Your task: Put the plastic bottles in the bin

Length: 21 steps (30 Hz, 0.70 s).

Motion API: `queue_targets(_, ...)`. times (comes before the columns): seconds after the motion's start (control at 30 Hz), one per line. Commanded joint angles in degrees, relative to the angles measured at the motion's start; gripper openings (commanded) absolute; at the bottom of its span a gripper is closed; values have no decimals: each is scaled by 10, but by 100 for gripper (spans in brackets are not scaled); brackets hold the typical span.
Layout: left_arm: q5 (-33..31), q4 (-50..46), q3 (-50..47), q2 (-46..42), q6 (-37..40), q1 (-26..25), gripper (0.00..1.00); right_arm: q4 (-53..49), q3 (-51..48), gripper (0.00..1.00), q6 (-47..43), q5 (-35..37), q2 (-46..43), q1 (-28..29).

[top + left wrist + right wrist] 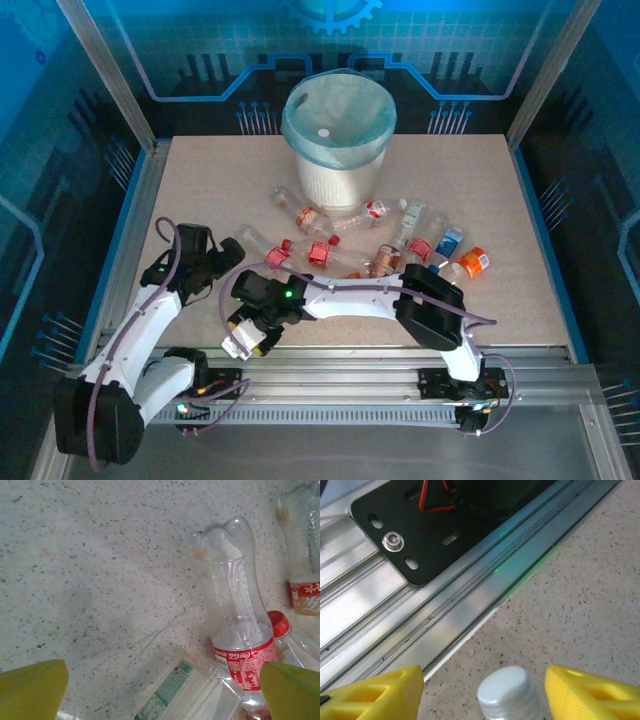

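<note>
Plastic bottles (308, 216) crowd before bin (338, 185); tabletop (200, 180) open leftward.

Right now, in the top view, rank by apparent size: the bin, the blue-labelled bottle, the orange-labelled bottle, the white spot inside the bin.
1. bin, by far the largest.
2. blue-labelled bottle and orange-labelled bottle: too alike to rank.
3. white spot inside the bin, the smallest.

Roughly eleven plastic bottles (385, 257), one bin (335, 175)
</note>
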Motion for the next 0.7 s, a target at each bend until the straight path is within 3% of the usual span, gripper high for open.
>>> queue_targets(0.0, -2, -2, -5, -24, 2, 24, 99, -8, 33, 66, -33, 39, 33, 8)
queue_targets(0.3, 9, -14, -10, -46, 29, 33, 99, -29, 59, 66, -79, 109, 67, 11)
queue_targets(0.67, 23, -4, -15, -41, 46, 35, 99, -2, 51, 64, -126, 122, 73, 13)
